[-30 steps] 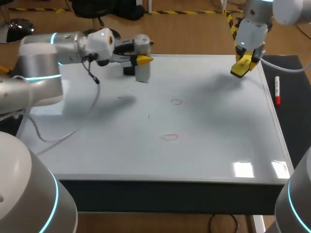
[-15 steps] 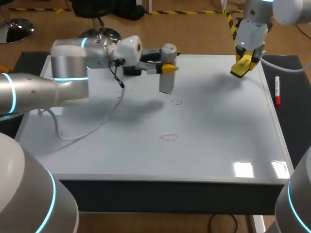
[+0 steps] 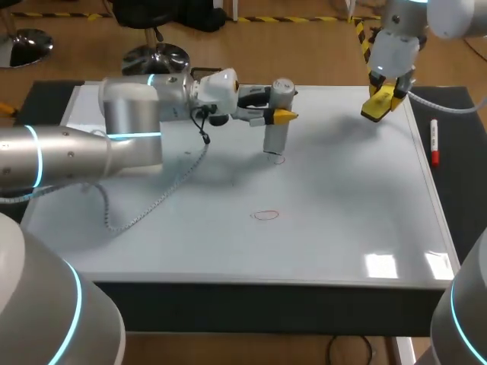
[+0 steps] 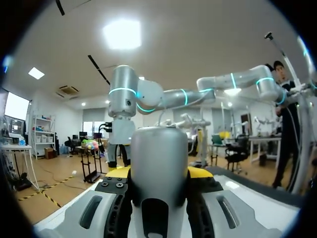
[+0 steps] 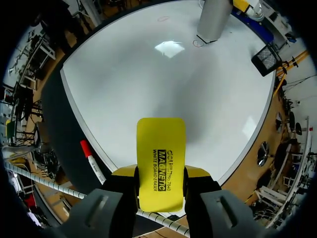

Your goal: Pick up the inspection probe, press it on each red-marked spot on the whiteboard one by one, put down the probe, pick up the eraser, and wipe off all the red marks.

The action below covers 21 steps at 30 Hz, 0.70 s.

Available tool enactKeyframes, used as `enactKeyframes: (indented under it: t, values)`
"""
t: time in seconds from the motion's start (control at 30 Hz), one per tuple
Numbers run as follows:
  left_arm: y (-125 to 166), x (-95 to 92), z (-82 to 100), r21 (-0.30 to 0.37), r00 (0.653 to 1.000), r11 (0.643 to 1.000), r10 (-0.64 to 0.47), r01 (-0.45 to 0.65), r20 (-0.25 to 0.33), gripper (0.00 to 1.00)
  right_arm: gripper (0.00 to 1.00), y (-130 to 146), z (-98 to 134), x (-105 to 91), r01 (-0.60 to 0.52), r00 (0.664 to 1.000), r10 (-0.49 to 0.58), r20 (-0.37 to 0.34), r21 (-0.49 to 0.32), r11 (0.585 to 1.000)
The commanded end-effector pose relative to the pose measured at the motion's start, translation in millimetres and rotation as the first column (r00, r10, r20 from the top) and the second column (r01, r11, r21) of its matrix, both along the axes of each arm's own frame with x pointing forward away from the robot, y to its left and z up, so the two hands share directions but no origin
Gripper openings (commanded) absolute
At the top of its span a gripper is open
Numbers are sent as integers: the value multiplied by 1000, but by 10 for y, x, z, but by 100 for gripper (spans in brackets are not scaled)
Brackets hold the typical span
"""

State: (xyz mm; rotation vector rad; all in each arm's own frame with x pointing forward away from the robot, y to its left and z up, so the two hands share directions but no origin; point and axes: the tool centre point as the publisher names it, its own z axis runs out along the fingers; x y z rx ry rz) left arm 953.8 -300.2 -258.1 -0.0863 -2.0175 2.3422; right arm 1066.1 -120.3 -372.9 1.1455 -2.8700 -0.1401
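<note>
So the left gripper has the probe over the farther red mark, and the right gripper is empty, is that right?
Not quite. The right gripper is not empty: the right wrist view shows it shut on the yellow eraser. The left gripper does have the probe over the farther red mark.

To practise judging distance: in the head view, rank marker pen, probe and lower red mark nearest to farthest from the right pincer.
1. marker pen, just off the whiteboard's right edge.
2. probe, upright, far middle.
3. lower red mark, mid-board.
</note>
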Motion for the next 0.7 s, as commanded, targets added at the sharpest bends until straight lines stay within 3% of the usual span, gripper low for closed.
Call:
enactKeyframes:
  t: [0.03, 0.7]
  values:
    - [-23, -87, -18, 7, 999, 999, 51, -50, -12, 0, 0, -5, 10, 9, -2, 1000, 2, -2, -4, 1000]
    - [-22, 16, -289, -2, 995, 996, 87, -87, -45, 0, 0, -5, 10, 9, -2, 1000, 2, -2, -4, 1000]
